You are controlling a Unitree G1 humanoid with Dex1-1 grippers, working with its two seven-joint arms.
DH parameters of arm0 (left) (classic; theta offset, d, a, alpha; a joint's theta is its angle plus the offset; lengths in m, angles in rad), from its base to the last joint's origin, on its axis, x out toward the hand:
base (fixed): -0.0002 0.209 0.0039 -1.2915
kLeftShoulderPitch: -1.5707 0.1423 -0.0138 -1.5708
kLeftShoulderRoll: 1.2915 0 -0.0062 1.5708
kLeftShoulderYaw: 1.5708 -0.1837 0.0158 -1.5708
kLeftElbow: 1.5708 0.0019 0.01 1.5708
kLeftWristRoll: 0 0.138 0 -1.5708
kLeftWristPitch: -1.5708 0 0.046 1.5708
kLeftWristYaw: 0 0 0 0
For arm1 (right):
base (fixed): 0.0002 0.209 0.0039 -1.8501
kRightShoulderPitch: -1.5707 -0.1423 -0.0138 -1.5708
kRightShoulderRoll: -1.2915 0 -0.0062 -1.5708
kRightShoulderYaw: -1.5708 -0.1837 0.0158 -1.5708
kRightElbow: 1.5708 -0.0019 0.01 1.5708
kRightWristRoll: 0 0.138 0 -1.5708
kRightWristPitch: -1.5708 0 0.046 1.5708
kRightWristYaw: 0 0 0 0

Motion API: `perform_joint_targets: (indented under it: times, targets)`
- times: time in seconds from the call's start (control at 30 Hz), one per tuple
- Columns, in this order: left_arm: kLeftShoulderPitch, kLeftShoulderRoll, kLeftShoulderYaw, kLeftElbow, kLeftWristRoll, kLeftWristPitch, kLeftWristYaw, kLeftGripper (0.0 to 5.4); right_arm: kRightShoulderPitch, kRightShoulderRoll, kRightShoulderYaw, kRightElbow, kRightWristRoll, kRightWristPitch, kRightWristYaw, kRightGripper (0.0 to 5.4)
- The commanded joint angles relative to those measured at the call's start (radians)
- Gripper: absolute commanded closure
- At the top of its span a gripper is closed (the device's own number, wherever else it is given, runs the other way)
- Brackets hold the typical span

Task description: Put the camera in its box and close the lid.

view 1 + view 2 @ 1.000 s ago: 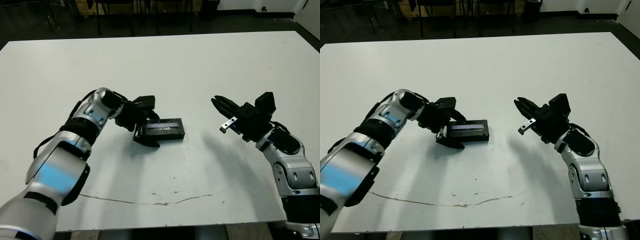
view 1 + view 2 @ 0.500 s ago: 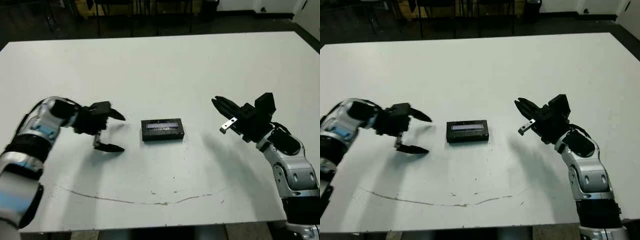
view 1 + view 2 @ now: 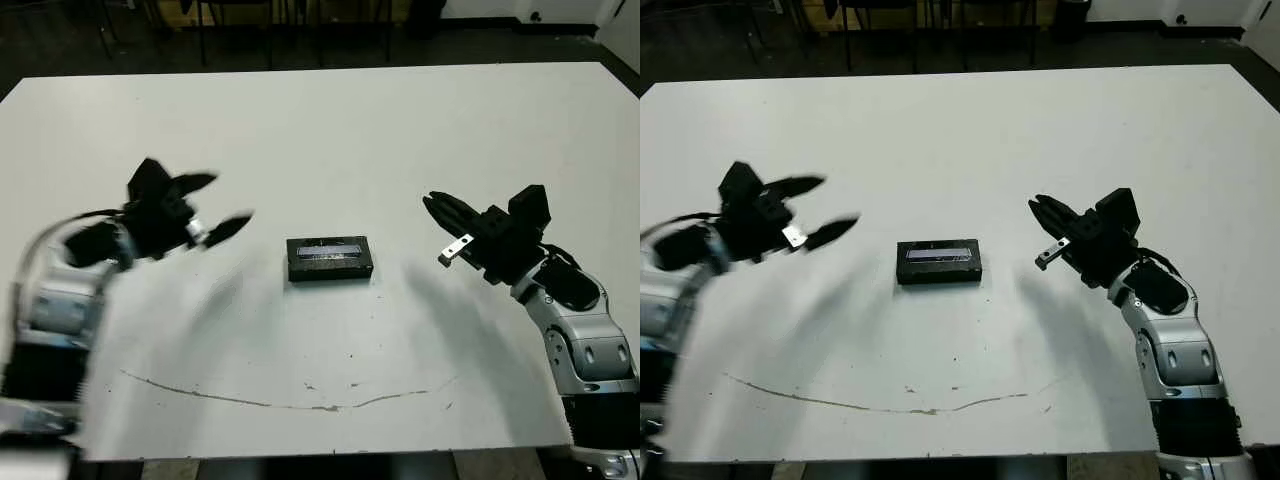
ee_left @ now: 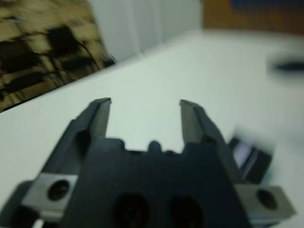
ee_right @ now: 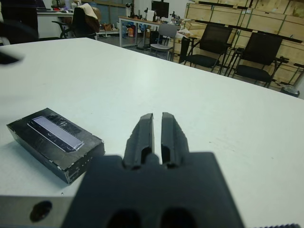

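The box (image 3: pixel 330 259) sits flat on the white table (image 3: pixel 320 130) with its black lid (image 5: pixel 56 135) on top, and it is between the two arms; the camera cannot be seen. The left gripper (image 3: pixel 212 208) is up off the table, well to the left of the box, and its two fingers (image 4: pixel 98 118) are spread wide apart with nothing between them. The right gripper (image 3: pixel 436 208) is well to the right of the box, pointing past it, and its fingers are pressed almost together with nothing in them.
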Motion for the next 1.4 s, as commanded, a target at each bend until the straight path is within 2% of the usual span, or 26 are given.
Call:
perform_joint_targets:
  times: [0.03,0.17,0.47,0.8,1.0,1.23,1.4]
  targets:
    - [0.006,-0.097,-0.045,-0.055,0.01,0.092,0.125,2.8,0.009,0.002,-0.001,0.01,-0.009,0.002,-0.011,5.4]
    - [-0.009,-0.174,-0.118,-0.046,0.035,0.16,0.209,3.57,0.018,0.01,-0.005,-0.006,-0.003,0.021,-0.034,5.4]
    - [-0.018,-0.251,-0.21,0.086,0.103,0.304,0.315,5.33,0.023,0.006,-0.003,0.01,-0.006,-0.015,-0.029,5.4]
    - [0.063,-0.254,-0.292,0.233,0.178,0.327,0.342,5.39,0.026,0.006,0.001,-0.006,0.001,0.01,-0.036,5.4]
    - [0.09,-0.227,-0.337,0.355,0.242,0.27,0.331,5.39,0.031,0.002,0.004,-0.024,0.002,0.03,-0.039,5.4]
    - [0.121,-0.218,-0.328,0.292,0.232,0.262,0.281,5.39,0.038,0.006,0.004,-0.042,-0.001,0.043,-0.043,5.4]
    - [0.14,-0.21,-0.317,0.167,0.207,0.314,0.239,5.39,0.036,0.005,0.001,-0.044,0.007,0.046,-0.036,5.4]
